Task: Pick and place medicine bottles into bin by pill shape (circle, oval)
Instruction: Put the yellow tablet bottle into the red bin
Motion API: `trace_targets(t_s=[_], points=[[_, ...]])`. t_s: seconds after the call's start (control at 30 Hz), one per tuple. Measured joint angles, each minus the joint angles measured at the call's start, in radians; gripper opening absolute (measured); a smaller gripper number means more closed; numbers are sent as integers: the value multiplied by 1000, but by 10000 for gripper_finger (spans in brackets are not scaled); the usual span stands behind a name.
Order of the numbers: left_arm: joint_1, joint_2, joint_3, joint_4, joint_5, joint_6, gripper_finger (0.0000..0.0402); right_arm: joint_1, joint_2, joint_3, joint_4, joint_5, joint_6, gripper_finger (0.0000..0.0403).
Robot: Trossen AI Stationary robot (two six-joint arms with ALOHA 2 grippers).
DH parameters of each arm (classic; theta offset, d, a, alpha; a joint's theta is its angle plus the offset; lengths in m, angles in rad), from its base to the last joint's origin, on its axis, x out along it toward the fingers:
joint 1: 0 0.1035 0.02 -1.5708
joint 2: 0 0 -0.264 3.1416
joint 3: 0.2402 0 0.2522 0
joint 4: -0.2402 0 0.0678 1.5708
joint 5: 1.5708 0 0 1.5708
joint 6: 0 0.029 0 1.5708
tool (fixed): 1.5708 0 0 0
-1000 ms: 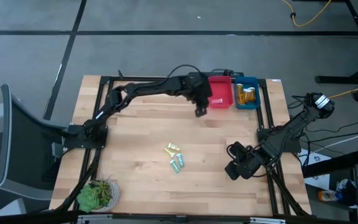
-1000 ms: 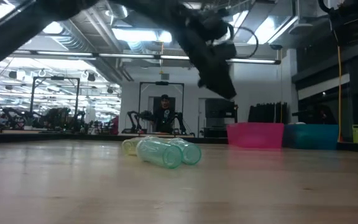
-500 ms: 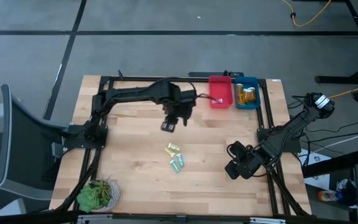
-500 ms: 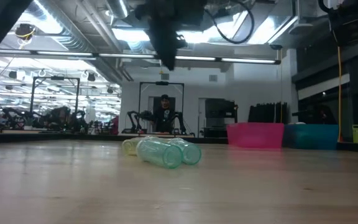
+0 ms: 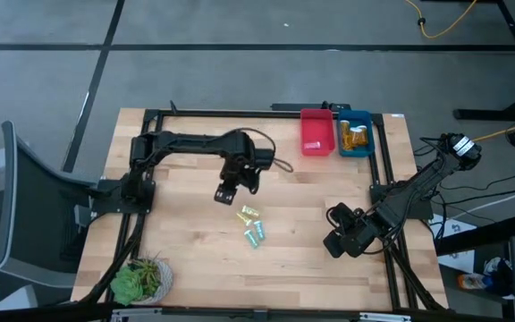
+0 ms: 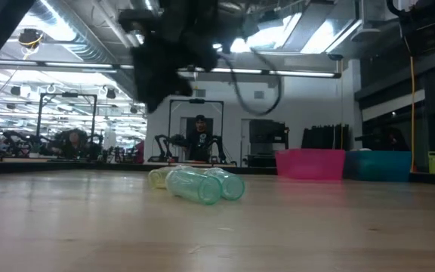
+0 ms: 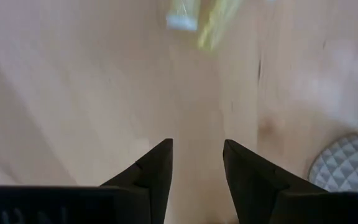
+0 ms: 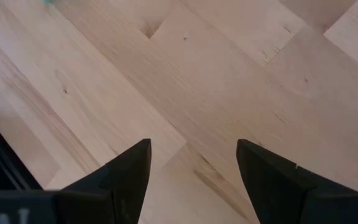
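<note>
A small cluster of bottles, yellow [image 5: 249,213] and teal-green [image 5: 255,234], lies on its sides mid-table; it also shows in the low view [image 6: 195,184] and, blurred, in the left wrist view [image 7: 197,17]. My left gripper [image 5: 224,191] hangs above the table just left of and beyond the cluster, open and empty; its fingers show in its wrist view [image 7: 197,163]. My right gripper [image 5: 338,243] rests low near the right edge, open and empty [image 8: 192,163]. Orange bottles [image 5: 356,137] lie in the blue bin.
A pink bin [image 5: 316,132] and a blue bin [image 5: 366,143] stand side by side at the far right. A potted plant [image 5: 139,279] stands at the near left corner. A person stands in the room behind the table [image 6: 198,140].
My left gripper has swung from beside the pink bin toward the table's left and near edge, ending close to the bottle cluster. The bottles and my right arm have kept still.
</note>
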Motion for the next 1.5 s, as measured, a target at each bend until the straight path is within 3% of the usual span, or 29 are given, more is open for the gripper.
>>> trace_targets(t_s=[0.17, 0.3, 0.5, 0.67, 0.77, 0.87, 1.17, 1.5], points=[[-38, -94, -198, 37, 8, -37, 135, 0, 0, 0, 2, 7, 0, 239], [-64, -244, -361, 195, 7, -111, 135, 0, 0, 0, 5, 14, 0, 239], [-108, -491, -646, 683, 4, -198, 135, 0, 0, 0, 7, 15, 1, 239], [-155, -542, -794, 1083, -72, -201, 135, 0, 0, 0, 7, 15, 0, 239], [-171, -501, -805, 1222, -91, -212, 135, 0, 0, 0, 6, 17, 1, 239], [-176, -442, -783, 1261, -91, -210, 135, 0, 0, 0, 8, 17, 2, 239], [-179, -258, -671, 1204, -93, -166, 135, 0, 0, 0, 7, 17, 3, 239], [-142, -176, -667, 1170, -110, -141, 135, 0, 0, 0, 8, 16, 3, 239]])
